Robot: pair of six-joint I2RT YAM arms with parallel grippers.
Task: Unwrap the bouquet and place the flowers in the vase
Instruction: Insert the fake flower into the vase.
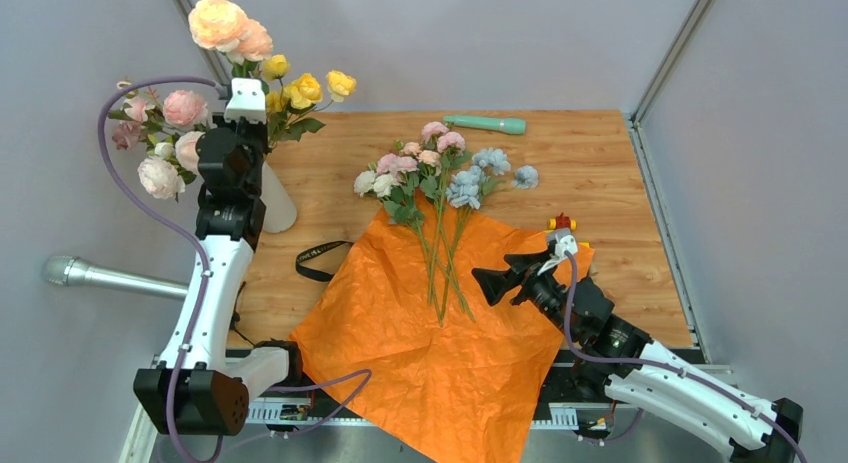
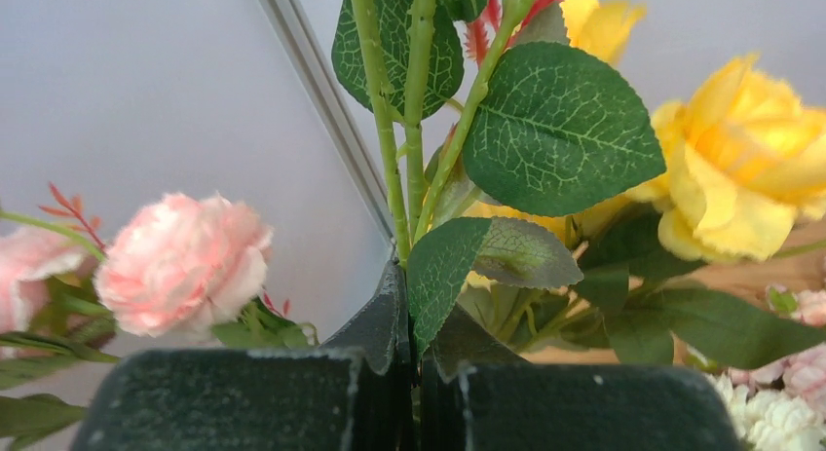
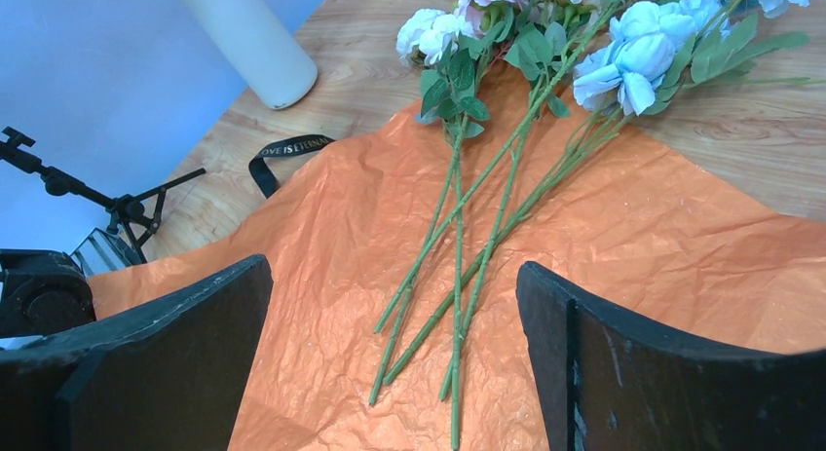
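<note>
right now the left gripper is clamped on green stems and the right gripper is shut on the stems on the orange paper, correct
No: the right gripper is open, jaws wide apart above the stems on the orange paper, as the right wrist view shows. The left gripper is clamped on green stems.

The left gripper [image 2: 414, 358] pinches green stems [image 2: 399, 178] between its closed dark jaws. The stems rise upward, bearing broad veined leaves [image 2: 560, 130]. A yellow bloom [image 2: 740, 149] sits at right and a pink bloom [image 2: 185, 261] at left, against a grey wall [image 2: 127, 91] crossed by a slanting rail [image 2: 321, 100].
</note>
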